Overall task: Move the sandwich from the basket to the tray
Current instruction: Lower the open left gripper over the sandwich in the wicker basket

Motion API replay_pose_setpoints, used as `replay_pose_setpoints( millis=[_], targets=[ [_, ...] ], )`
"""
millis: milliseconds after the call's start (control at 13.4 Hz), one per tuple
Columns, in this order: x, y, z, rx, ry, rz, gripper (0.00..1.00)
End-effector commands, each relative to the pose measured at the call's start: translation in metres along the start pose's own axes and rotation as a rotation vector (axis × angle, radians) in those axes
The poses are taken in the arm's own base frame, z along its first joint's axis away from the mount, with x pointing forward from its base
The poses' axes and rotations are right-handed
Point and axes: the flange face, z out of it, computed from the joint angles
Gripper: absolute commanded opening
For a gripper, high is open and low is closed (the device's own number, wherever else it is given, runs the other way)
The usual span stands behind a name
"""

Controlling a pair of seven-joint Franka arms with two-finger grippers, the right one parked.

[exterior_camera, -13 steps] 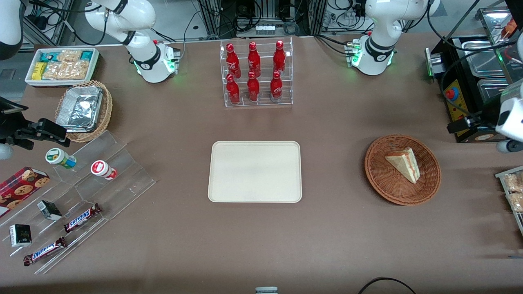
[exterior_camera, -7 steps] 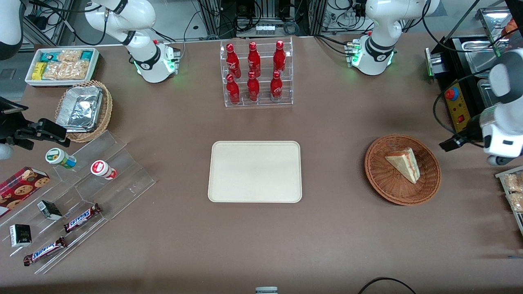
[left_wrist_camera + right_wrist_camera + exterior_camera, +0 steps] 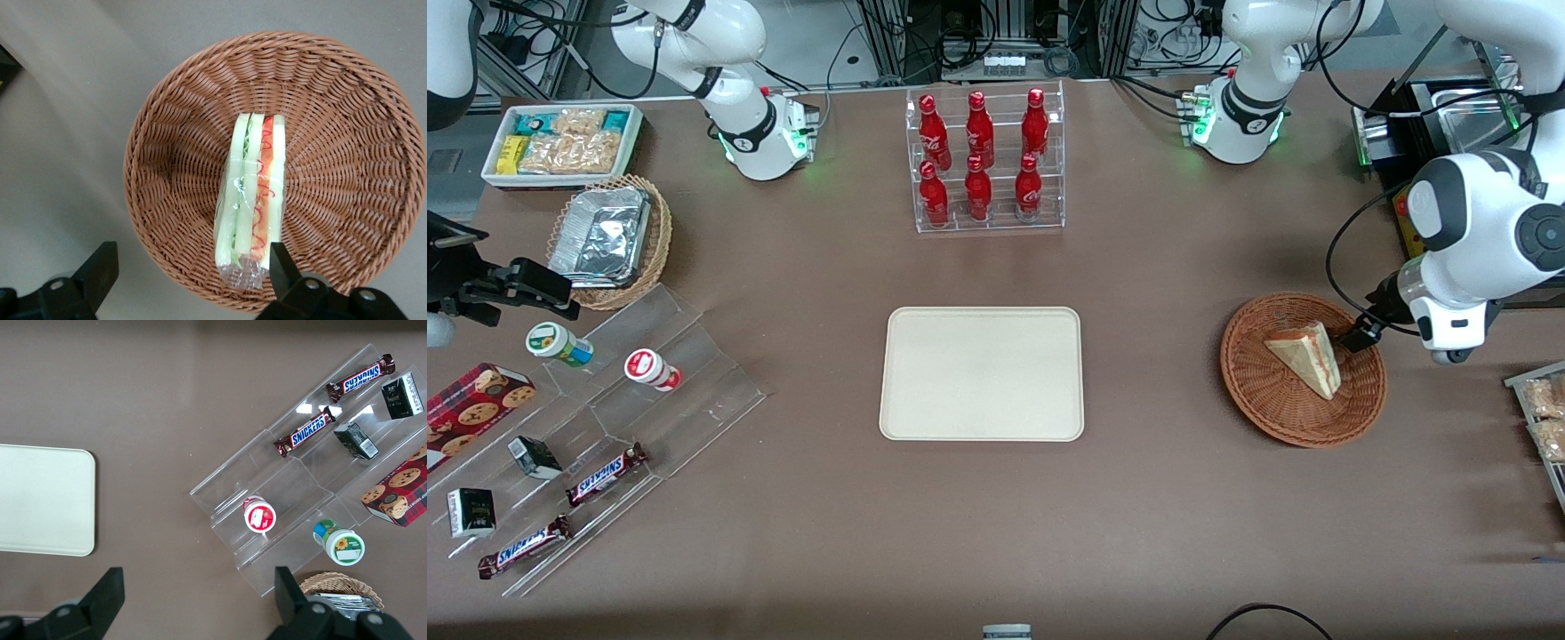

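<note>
Wicker basket (image 3: 167, 167) holding sandwich (image 3: 252, 193), gripper (image 3: 190, 270) spread above

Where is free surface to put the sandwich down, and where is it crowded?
The tray is bare all over, with bare table between it and the basket. The sandwich lies in the basket, the open gripper above its rim. It is crowded on the acrylic snack stand.
</note>
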Motion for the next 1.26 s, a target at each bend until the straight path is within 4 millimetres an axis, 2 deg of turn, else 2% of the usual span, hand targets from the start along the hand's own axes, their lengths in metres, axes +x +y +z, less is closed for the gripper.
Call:
replay_pose_setpoints(
  millis=[0, 149, 372, 744, 967, 1041, 1116, 1190],
  targets=[
    [0.002, 0.012, 0.030, -0.012, 0.006, -0.016, 1.00],
    [0.003, 0.018, 0.047, -0.014, 0.011, -0.018, 1.00],
    [0.005, 0.024, 0.045, -0.038, 0.019, -0.025, 1.00],
    [0.000, 0.030, 0.067, -0.022, 0.003, -0.012, 1.00],
    [-0.005, 0.041, 0.085, -0.022, 0.011, 0.008, 1.00],
    [-0.010, 0.045, 0.093, -0.014, 0.008, 0.021, 0.98],
    [-0.011, 0.045, 0.097, -0.007, 0.002, 0.024, 0.83],
    [-0.011, 0.045, 0.098, -0.002, -0.001, 0.028, 0.77]
  ],
)
